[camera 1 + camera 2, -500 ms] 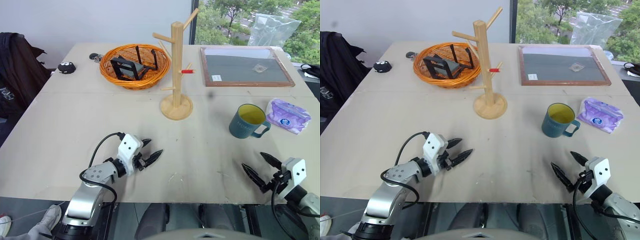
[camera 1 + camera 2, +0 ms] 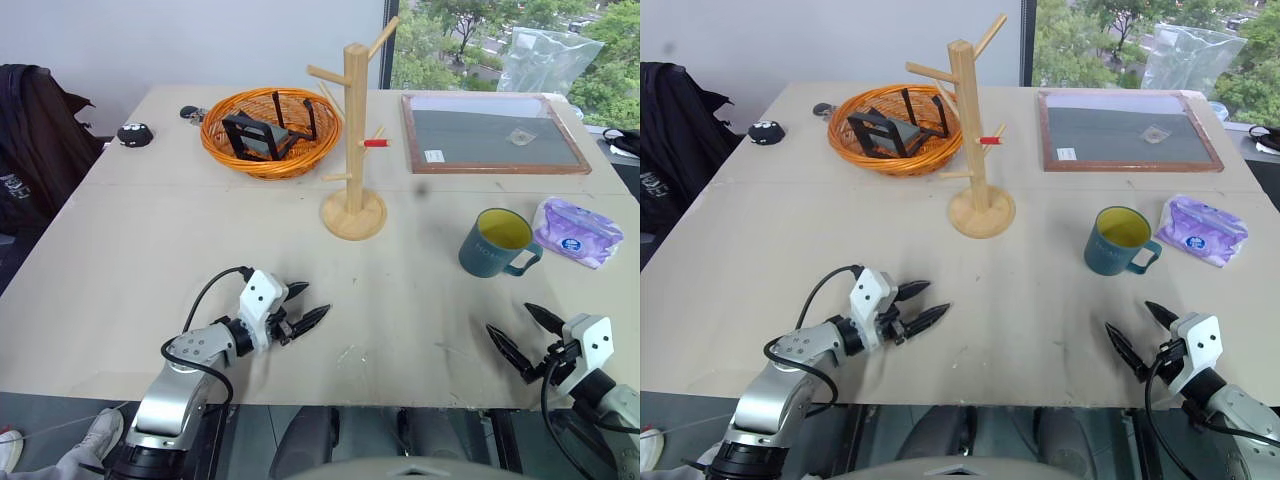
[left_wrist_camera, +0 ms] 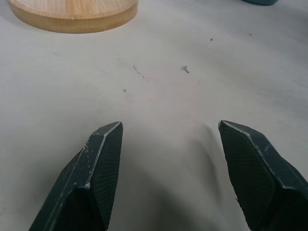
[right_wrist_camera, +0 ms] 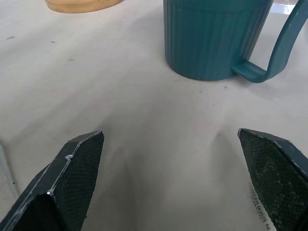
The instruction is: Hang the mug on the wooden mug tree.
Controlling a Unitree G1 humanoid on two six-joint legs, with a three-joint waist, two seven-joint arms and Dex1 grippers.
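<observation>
Right gripper (image 2: 527,336) low at the table's (image 2: 150,230) near edge, fingers spread wide, empty; left gripper (image 2: 299,306) likewise apart. Just beyond the right one stands the mug (image 2: 495,243), upright, teal with yellow inside, handle toward the purple packet (image 2: 576,229). Likely rigid, glazed, slippery, breakable; best pinched across the rim wall, leaving the handle free. Farther back, the wooden mug tree (image 2: 353,140), pegs bare.

Silver arms, white wrists, black fingers (image 2: 311,319)
</observation>
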